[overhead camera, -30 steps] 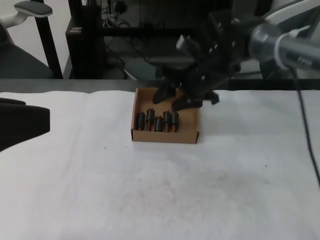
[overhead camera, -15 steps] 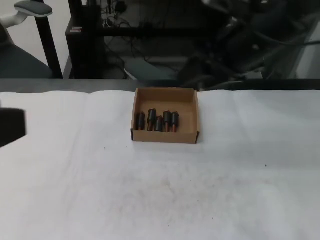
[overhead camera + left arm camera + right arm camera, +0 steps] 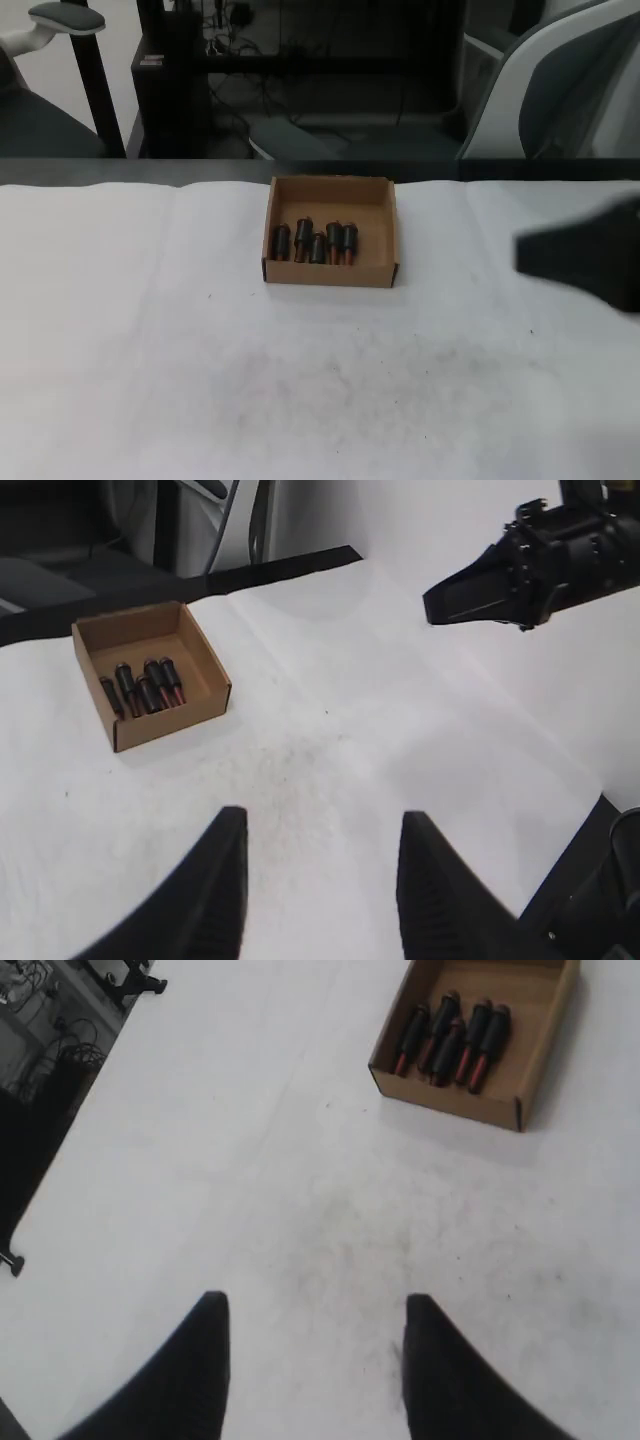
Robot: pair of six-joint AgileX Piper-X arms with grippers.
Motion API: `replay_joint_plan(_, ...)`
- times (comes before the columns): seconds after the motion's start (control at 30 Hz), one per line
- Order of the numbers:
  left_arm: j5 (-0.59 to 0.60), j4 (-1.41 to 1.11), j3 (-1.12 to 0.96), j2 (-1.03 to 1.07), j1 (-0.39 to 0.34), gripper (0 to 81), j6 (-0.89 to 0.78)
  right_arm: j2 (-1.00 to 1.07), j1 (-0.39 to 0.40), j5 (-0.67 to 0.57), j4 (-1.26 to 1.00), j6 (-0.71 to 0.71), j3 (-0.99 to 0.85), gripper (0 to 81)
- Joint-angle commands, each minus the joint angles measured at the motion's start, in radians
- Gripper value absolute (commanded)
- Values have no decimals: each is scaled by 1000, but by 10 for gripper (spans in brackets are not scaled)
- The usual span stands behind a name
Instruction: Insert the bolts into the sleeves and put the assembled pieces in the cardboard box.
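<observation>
Open passage over the cloth (image 3: 300, 400) round the cardboard box (image 3: 330, 274) — right tool (image 3: 440, 598) well apart.

Five assembled pieces (image 3: 314, 243) inside cardboard box (image 3: 330, 190)

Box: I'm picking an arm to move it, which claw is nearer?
Right, likely. The right claw hangs off the box's right side; the left claw sits farther back, with the box well ahead.

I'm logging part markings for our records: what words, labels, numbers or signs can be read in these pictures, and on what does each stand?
No text here can be read.
A small label on the dark cabinet behind the bench: too small and blurred to read.
The cardboard box: no print on the walls that show.
The pieces in it: no markings can be made out.
</observation>
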Motion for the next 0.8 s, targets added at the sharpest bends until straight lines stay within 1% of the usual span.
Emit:
replay_joint_plan(0.0,0,23,44,-43,1,473,1,-144,27,43,-8,62,113,535)
replay_joint_plan(0.13,27,19,170,-114,1,473,-41,-348,54,86,-7,125,237,535)
replay_joint_plan(0.27,51,4,337,-208,1,473,-85,-541,59,97,4,188,324,535)
replay_joint_plan(0.33,67,-48,415,-248,1,473,-171,-610,59,96,18,190,363,535)
replay_joint_plan(0.4,92,-164,483,-256,1,473,-272,-670,59,96,39,190,398,535)
replay_joint_plan(0.43,93,-237,495,-256,1,473,-285,-693,59,96,50,190,414,535)
replay_joint_plan(0.57,17,-445,546,-256,1,473,-352,-740,59,96,76,204,473,535)
replay_joint_plan(0.7,5,-457,608,-256,-1,473,-372,-740,59,96,76,206,531,535)
replay_joint_plan(0.77,5,-464,654,-256,-1,473,-427,-740,59,96,59,211,572,535)
